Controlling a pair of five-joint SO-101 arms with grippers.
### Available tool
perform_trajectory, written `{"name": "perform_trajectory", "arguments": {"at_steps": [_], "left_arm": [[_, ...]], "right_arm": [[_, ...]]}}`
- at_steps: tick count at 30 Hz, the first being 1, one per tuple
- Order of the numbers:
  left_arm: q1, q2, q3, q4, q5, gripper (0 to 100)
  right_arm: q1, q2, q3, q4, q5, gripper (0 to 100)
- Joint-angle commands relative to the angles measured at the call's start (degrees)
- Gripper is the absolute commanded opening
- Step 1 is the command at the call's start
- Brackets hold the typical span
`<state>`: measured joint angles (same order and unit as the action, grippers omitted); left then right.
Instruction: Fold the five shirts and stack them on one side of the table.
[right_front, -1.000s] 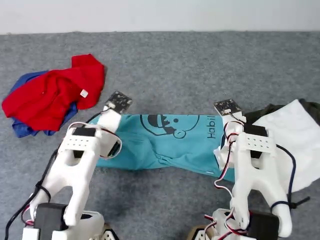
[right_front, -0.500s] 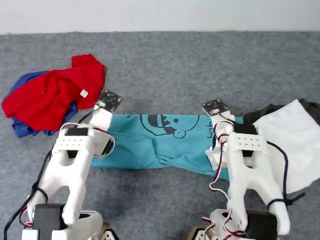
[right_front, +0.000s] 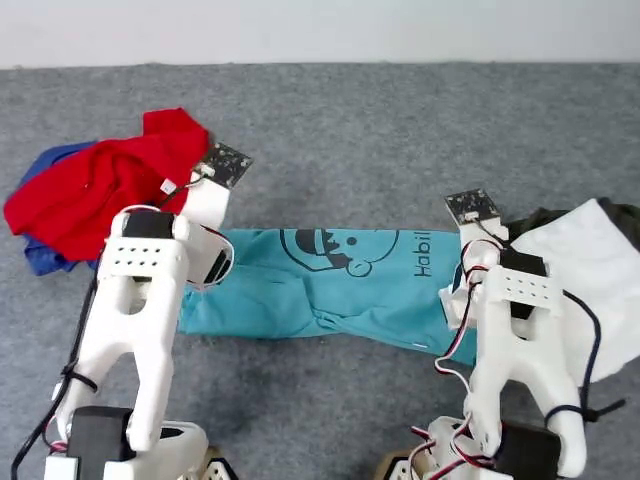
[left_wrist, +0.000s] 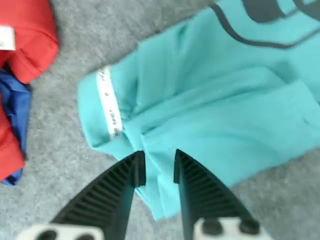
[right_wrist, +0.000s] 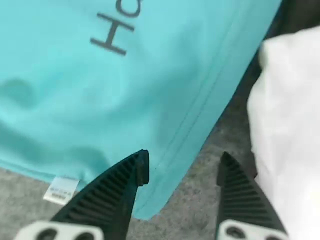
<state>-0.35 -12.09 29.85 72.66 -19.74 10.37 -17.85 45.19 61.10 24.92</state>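
A teal shirt (right_front: 330, 290) lies folded into a long strip across the middle of the grey table (right_front: 380, 140). At its left end, my left gripper (left_wrist: 156, 160) hangs part open above the teal shirt (left_wrist: 225, 100), close to the white neck label (left_wrist: 110, 105). Creases run below the fingertips. At the right end, my right gripper (right_wrist: 182, 167) hangs open over the hem of the teal shirt (right_wrist: 100, 90), near a small white tag (right_wrist: 62, 190). In the high view the left arm (right_front: 150, 270) and right arm (right_front: 505, 300) cover both shirt ends.
A red shirt (right_front: 100, 190) lies crumpled on a blue shirt (right_front: 45, 255) at the back left, close to the left arm. A white shirt (right_front: 590, 270) lies over a dark shirt (right_front: 535, 220) at the right edge, beside the right gripper. Bare table stretches behind the teal shirt.
The left arm has lifted higher above the shirt's left end. The right arm swung left, then back right to the shirt's right end.
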Motion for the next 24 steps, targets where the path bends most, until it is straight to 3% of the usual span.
{"name": "perform_trajectory", "arguments": {"at_steps": [1, 8, 14, 24], "left_arm": [[1.58, -1.58, -2.77, 2.9, -0.26, 11], [3.34, -1.58, -2.77, 3.25, -0.18, 11], [2.9, -1.58, -2.51, 3.25, -0.18, 11], [2.81, -1.58, -2.42, 3.34, -0.18, 11]], "right_arm": [[0.84, 1.98, -1.05, -2.86, -0.7, 23.8], [0.75, 15.96, -2.37, -8.4, -3.96, 23.1], [0.84, 20.53, -7.65, -3.65, -2.2, 0.9], [1.63, 20.53, -15.74, 5.85, 1.49, 1.0]]}}
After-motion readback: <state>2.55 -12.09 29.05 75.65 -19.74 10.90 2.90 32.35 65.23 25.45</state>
